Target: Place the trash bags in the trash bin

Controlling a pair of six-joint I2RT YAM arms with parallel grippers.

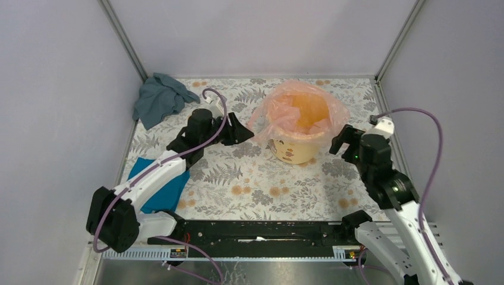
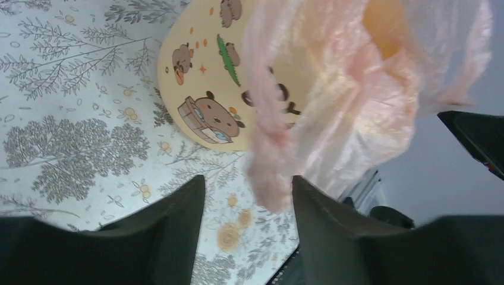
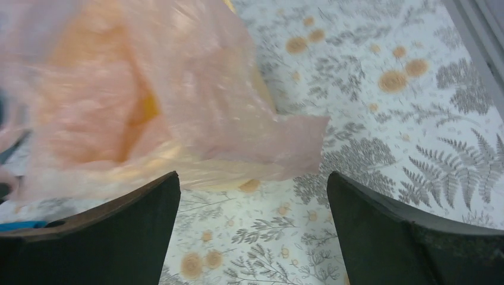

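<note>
The trash bin (image 1: pixel 295 151) stands upright on the flowered worktop (image 1: pixel 255 184), in the far half and a little to the right of the middle. It is near the back wall (image 1: pixel 255 35) but apart from it, and its mouth faces straight up. The trash bag (image 1: pixel 279 107) sits in the bin: the pale-pink film lines the inside, its opening also faces up, and its edge hangs out over the rim on the left and on the right. The film spreads wider from left to right than from near to far, so its long axis runs across the worktop. On the left it is drawn out to a corner that points at the left end effector (image 1: pixel 242 133). In the left wrist view the fingers (image 2: pixel 172 225) of this end effector stand apart. A twisted pink strip of the bag (image 2: pixel 270 178) hangs between them, close to one finger; the gap is wider than the strip, so it is not clamped. The right end effector (image 1: pixel 342 141) is just beside the right side of the bin, between it and the right edge of the worktop, where there is little room. Its fingers (image 3: pixel 380 231) are wide apart with nothing gripped, and a loose flap of the film (image 3: pixel 285 148) lies beyond them. A broad stretch of bare worktop lies between the bin and the arm bases. A grey-blue cloth (image 1: pixel 159 98) lies in the far left corner, and a bright blue cloth (image 1: pixel 169 193) lies near the left edge, partly under the left arm.
</note>
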